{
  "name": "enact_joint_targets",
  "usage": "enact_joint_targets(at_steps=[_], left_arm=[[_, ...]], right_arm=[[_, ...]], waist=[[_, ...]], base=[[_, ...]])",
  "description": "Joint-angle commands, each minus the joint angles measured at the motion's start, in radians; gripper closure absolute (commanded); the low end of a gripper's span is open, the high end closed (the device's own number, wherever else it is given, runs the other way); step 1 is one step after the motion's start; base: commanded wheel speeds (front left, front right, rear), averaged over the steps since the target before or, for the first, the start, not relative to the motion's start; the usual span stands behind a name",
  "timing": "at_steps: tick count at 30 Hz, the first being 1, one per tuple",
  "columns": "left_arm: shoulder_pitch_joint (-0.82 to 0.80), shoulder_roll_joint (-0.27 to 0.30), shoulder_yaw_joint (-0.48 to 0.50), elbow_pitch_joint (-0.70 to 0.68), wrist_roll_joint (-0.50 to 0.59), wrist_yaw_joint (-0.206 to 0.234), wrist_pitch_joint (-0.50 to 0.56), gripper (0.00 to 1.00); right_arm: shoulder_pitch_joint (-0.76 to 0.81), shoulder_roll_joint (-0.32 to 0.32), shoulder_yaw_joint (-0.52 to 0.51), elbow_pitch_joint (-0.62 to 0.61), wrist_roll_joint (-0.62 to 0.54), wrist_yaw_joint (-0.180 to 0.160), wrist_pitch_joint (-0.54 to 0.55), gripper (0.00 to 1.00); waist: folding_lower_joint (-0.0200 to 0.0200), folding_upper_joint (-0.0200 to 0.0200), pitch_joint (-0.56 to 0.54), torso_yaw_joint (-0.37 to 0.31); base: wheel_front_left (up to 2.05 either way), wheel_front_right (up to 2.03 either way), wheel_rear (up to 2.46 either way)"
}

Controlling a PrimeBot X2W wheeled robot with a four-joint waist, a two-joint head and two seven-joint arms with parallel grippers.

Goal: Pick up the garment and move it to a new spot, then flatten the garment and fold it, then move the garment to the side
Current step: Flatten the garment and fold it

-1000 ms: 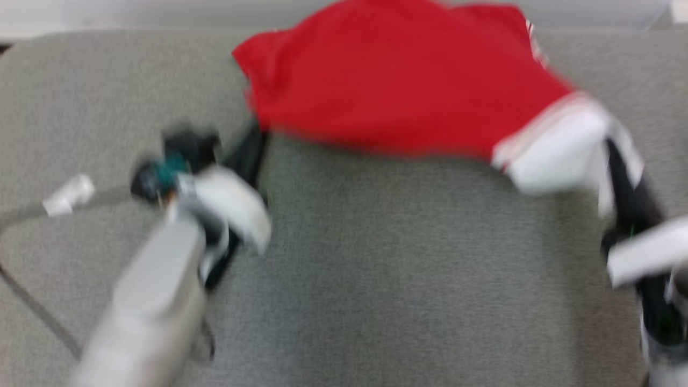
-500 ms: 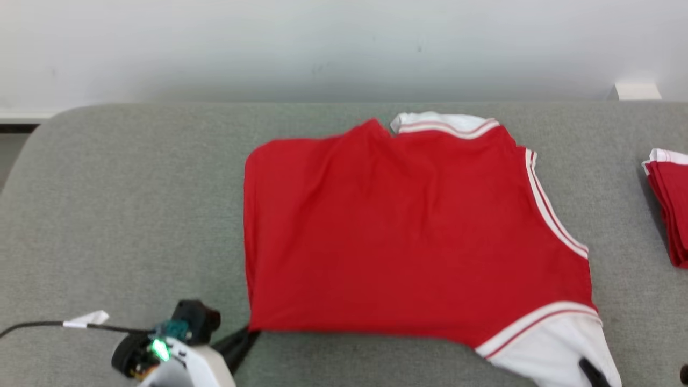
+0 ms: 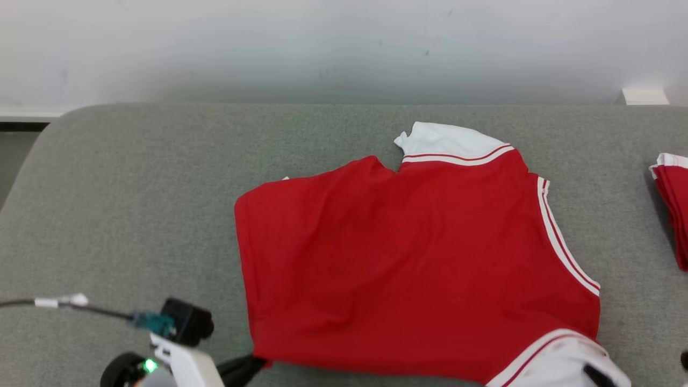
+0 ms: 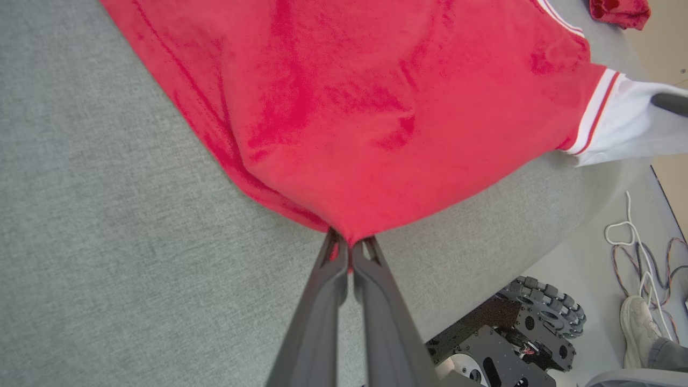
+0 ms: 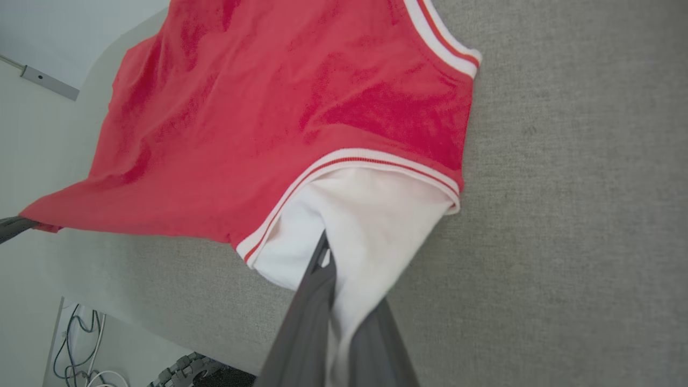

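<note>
1. Two tools are at work, and both are clamped on the one garment (image 3: 408,252). It is a red shirt with white sleeves, spread across the grey table (image 3: 134,188) with its near edge close to the table's front rim.
2. The left tool (image 4: 349,246) has its fingers pressed together on the shirt's near left red corner. The cloth rises to a small peak at the pinch.
3. The right tool (image 5: 329,252) is closed on the white near sleeve (image 5: 376,215). The sleeve fabric drapes over and between its fingers, so this hold looks deeper than the left one.
4. The two holds sit well apart along the same near edge. I judge this spacing is meant to keep that edge stretched so the body lies flat, which fits the flattening step before any fold.
5. Shallow wrinkles cross the red panel, and the far left part is not squared, so flattening looks unfinished. The far sleeve (image 3: 446,141) lies free on the table, with neither tool on it.
6. Counted on the table:
   - one spread garment with two white sleeves;
   - one folded red pile (image 3: 672,215) at the right edge, well apart from the shirt, probably marking the side spot for finished pieces.
7. Counted below the table in the left wrist view:
   - one shoe (image 4: 637,322) of a person;
   - one wheeled base (image 4: 537,322);
   - a few loose cables, too tangled to number.
</note>
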Motion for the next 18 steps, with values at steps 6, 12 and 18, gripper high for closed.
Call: enact_joint_targets(at_steps=[6,12,18], left_arm=[[-0.187,-0.053,0.034,0.068,-0.15,-0.03,0.147,1.0],[-0.316,-0.091,0.015,0.164,-0.176,-0.048,0.226,1.0],[-0.423,-0.122,0.019,0.262,-0.156,-0.037,0.239,0.9]], right_arm=[[-0.255,-0.034,-0.024,0.029,-0.026,0.0,0.197,1.0],[-0.437,-0.022,-0.019,0.098,-0.064,0.0,0.285,1.0],[-0.594,-0.007,0.004,0.195,-0.132,0.0,0.275,0.65]], waist=[[0.0002,-0.0001,0.051,0.023],[0.0002,-0.0001,0.098,0.035],[0.0002,-0.0001,0.139,0.041]], base=[[0.0,0.0,0.0],[0.0,0.0,0.0],[0.0,0.0,0.0]])
